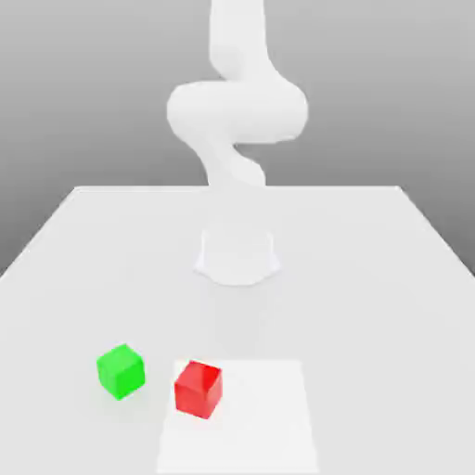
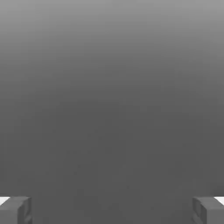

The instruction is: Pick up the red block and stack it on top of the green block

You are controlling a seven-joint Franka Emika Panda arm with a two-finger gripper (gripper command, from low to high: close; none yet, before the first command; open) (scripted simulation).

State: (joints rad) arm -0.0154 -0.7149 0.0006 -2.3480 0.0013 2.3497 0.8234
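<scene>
Jaws spread wide; red block (image 1: 198, 389) just beside green block (image 1: 121, 370)

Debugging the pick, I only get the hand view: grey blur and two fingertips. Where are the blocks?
Observer: Both sit on the table, near its front edge in the exterior view. The red block is on the green block's right there, apart from it.
Operator: Anything under red?
Observer: It rests on the corner of a brighter white patch; green sits off it.
Operator: Fingers look wide to me. Holding anything?
Observer: No, the gripper is open with nothing between the fingers.
</scene>
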